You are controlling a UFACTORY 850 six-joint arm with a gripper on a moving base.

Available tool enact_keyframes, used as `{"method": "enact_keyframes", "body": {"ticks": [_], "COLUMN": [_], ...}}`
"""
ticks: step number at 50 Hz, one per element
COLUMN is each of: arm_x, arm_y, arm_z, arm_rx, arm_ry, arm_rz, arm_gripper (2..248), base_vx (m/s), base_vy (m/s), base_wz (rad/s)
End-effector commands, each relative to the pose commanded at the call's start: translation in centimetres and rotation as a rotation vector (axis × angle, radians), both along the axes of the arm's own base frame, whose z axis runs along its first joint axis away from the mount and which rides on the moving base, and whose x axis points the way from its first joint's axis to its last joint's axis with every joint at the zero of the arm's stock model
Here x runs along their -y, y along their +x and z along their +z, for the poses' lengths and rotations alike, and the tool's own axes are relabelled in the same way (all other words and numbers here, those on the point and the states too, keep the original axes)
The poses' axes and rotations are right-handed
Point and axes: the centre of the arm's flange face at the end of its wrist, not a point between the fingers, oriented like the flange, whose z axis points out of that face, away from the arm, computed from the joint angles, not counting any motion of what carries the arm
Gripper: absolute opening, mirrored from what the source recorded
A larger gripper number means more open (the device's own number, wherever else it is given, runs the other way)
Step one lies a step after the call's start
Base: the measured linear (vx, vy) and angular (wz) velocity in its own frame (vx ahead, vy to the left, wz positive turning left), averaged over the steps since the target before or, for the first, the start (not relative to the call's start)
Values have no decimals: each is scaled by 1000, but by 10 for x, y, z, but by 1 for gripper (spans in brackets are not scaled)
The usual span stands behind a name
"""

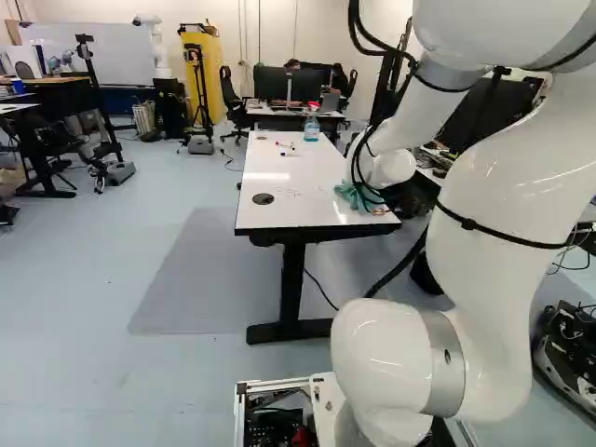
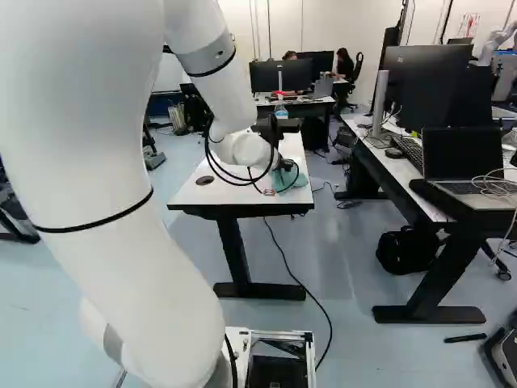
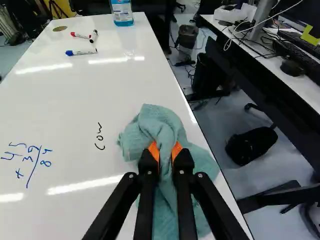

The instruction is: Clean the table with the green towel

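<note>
Green, rumpled and likely soft, light and hard to damage. Shown with jaws clenched on a bunched fold of towel (image 3: 161,121), pressed between orange pads (image 3: 177,150). Spills loosely onto the white table (image 3: 65,105) ahead of, beside and under the jaws. Best taken by that thick middle gather, given limp edges apt to drag.

A pale wall (image 1: 270,28) backs a blue-grey floor (image 1: 84,279), cluttered desks (image 2: 396,166) with monitors (image 2: 436,81) and, seemingly, a whiteboard (image 1: 116,58)
</note>
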Motion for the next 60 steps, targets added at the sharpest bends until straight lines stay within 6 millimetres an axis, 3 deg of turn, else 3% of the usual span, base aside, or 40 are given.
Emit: {"method": "enact_keyframes", "body": {"ticks": [60], "arm_x": [-23], "arm_y": [85], "arm_z": [38], "arm_rx": [-137], "arm_ry": [20], "arm_rz": [76], "arm_gripper": [46], "base_vx": [0], "base_vy": [0], "base_wz": [0]}}
